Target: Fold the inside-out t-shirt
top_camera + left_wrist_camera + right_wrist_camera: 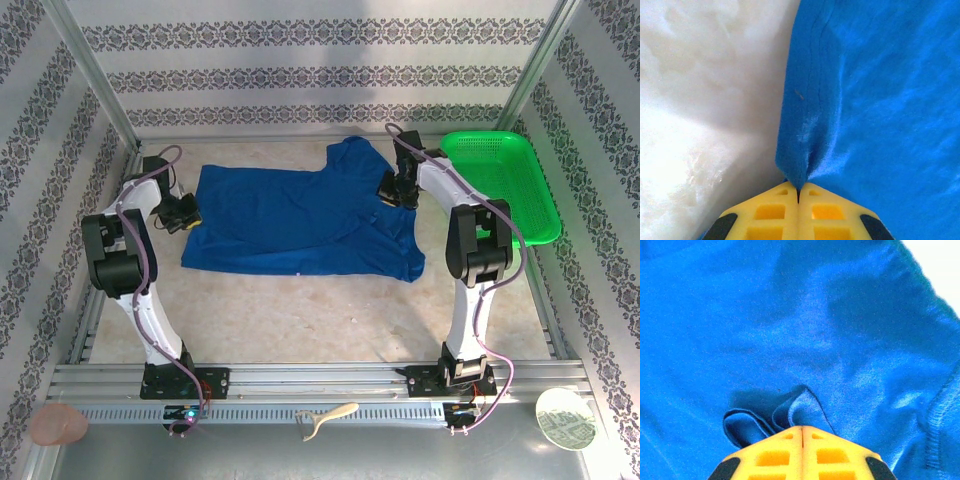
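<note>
We see the inside-out t-shirt [290, 220] spread flat on the far half of the table [330, 320], a blue sheet lying between the two arms. Its long axis runs left to right. One lobe of cloth juts toward the far wall near the right end, and we cannot tell whether that is a sleeve or the collar end. A tiny pale speck sits on the near edge, too small for us to read.

The left gripper [188, 215] is clenched on the shirt's left edge. In its wrist view the yellow fingers [770, 212] meet with a pinched ridge of cloth running into the seam between them. The right gripper [392, 190] is clenched on the shirt near its far right part. Its wrist view shows a small fold bunched at the closed tips, and the pinch itself is hidden under the fingers.

The near half of the table lies open, while the left edge sits close to the left wall. A green mesh basket [500, 185] stands just right of the right arm, apart from the cloth
</note>
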